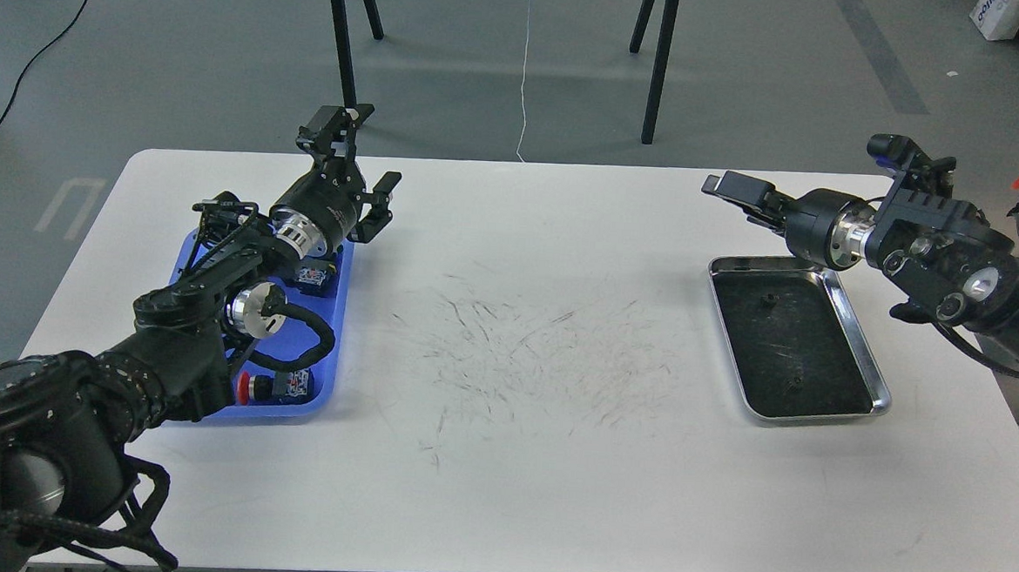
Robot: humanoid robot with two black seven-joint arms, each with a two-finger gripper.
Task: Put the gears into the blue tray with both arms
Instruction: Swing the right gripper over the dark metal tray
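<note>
No readable labels anywhere. My left gripper (355, 151) spread wide, empty, over blue tray (332, 346) far end. Right gripper (732, 191) edge-on, can't tell its gap. Gears (769, 299) both in steel tray (863, 357).

Left gripper (361, 160) open above blue tray (329, 396) far end; right gripper (735, 191) beyond steel tray (860, 351), fingers indistinct; two gears (769, 300) on its floor.

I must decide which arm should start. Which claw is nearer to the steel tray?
Right. The right claw hovers just beyond the far left corner of the steel tray. The left claw is across the table, over the far end of the blue tray.
</note>
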